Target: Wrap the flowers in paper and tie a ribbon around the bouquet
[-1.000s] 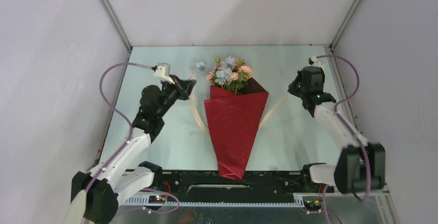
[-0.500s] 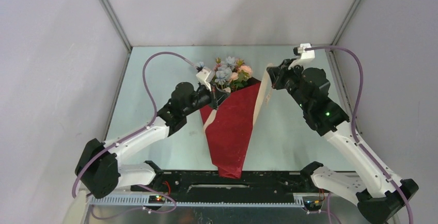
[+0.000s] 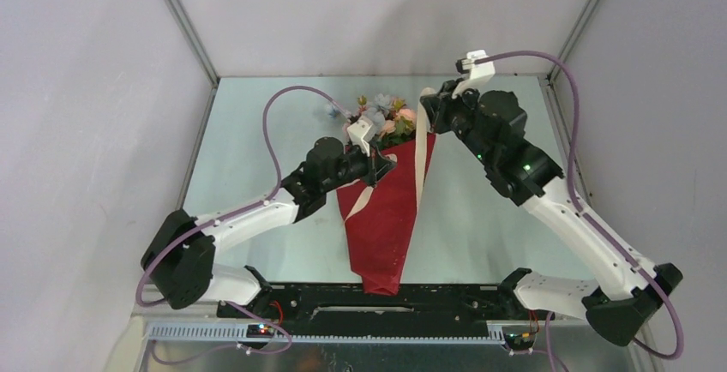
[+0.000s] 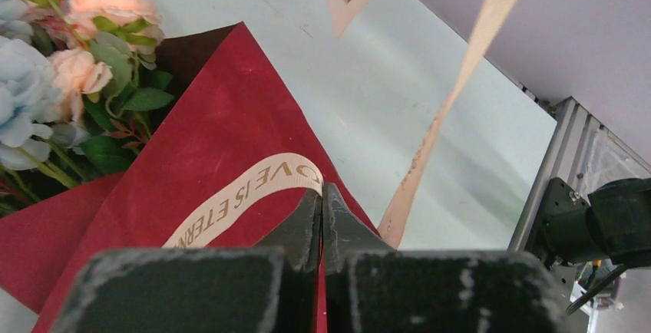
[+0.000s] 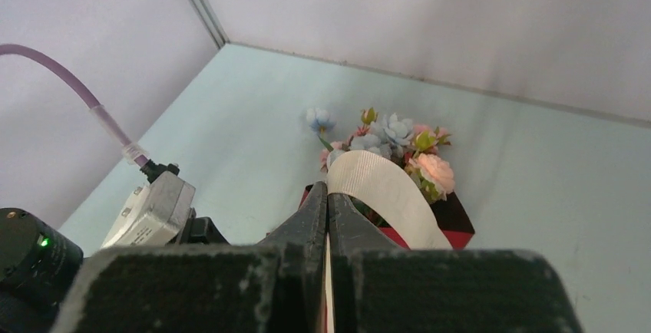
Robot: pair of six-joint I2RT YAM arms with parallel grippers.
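Observation:
The paper (image 3: 381, 218) lies as a red cone in the table's middle, point toward the arm bases, with the flowers (image 3: 390, 122) showing pink and pale blue at its wide far end. My left gripper (image 3: 383, 166) is over the cone's upper left, shut on one end of the cream ribbon (image 4: 238, 199), which bears gold lettering and lies across the red paper (image 4: 223, 118). My right gripper (image 3: 426, 106) is raised beside the flowers (image 5: 399, 141), shut on the other ribbon (image 5: 384, 187) end. From there the strand (image 3: 420, 162) hangs down along the cone's right edge.
A loose pale blue flower head (image 5: 317, 118) lies on the table left of the bouquet. Purple cables loop above both arms. Grey walls close the table on three sides, and a black rail (image 3: 386, 299) runs along the near edge.
Both arms have swung inward from the table's sides to the bouquet, each carrying a ribbon end. The ribbon has lifted off the table and now crosses the cone.

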